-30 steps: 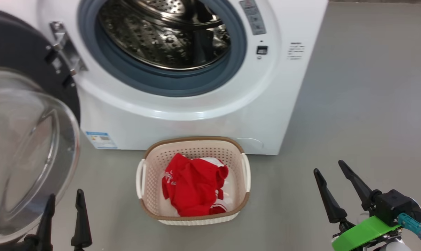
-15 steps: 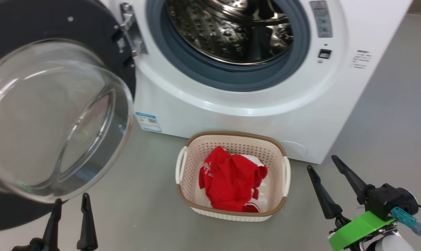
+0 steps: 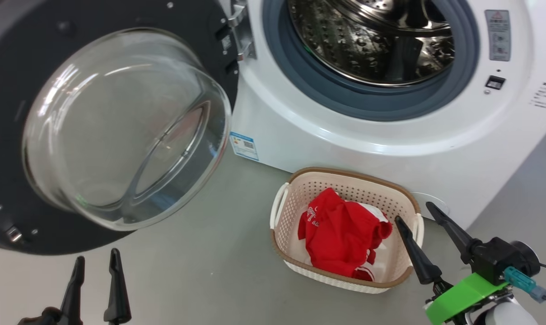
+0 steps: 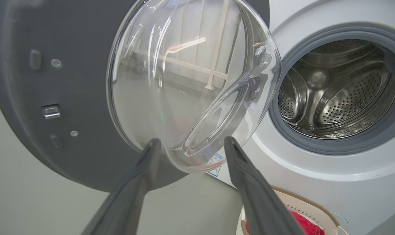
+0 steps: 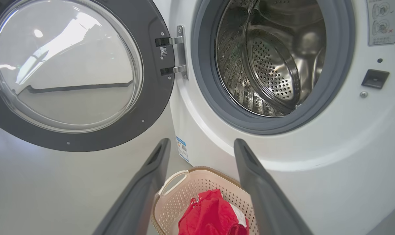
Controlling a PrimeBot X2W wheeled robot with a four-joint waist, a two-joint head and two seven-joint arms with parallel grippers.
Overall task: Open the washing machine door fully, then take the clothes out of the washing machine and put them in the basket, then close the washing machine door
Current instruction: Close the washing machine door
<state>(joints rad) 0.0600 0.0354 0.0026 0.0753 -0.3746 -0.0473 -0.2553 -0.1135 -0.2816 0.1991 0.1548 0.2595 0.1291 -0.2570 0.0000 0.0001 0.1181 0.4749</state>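
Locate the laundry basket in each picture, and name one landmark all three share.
Head view: basket low, right of centre.
Left wrist view: bottom right corner.
Right wrist view: bottom centre.
Shared landmark: blue label on the washing machine, up and left of the basket.

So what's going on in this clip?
A two-armed robot is working at a washing machine. The washing machine door stands wide open, swung out to the left, and the drum looks empty as far as it shows. The clothes, red with white, lie in the basket on the floor before the machine. The left gripper and the right gripper hang open, holding nothing. Closing the door is the step not yet done.
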